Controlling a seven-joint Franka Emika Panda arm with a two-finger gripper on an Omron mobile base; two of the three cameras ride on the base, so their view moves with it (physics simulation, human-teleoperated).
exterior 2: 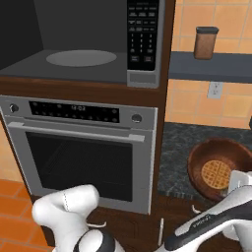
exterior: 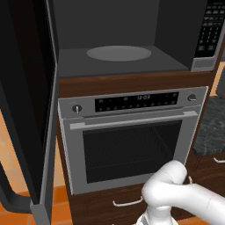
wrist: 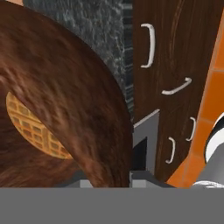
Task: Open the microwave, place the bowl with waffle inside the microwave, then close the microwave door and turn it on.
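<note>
The microwave point(exterior: 176, 26) stands open above the oven, its round grey turntable point(exterior: 118, 53) bare. The microwave door point(exterior: 30, 101) is swung out wide to the left, with its black handle point(exterior: 9, 193) low down. The brown bowl point(exterior 2: 219, 170) with a waffle point(exterior 2: 216, 173) in it sits over the dark counter at the right. My gripper point(exterior 2: 239, 183) is at the bowl's right rim. In the hand view the bowl point(wrist: 65, 87) and waffle point(wrist: 35, 129) loom close, and my gripper point(wrist: 120, 173) straddles the rim, one finger point(wrist: 143, 148) outside the wall, shut on it.
The steel oven point(exterior: 132, 140) with its mesh window is directly under the microwave, with wooden drawers point(exterior: 123, 204) below it. The keypad point(exterior 2: 142, 29) is on the microwave's right side. A brown jar point(exterior 2: 205, 43) stands on a shelf above the speckled counter point(exterior 2: 177, 147).
</note>
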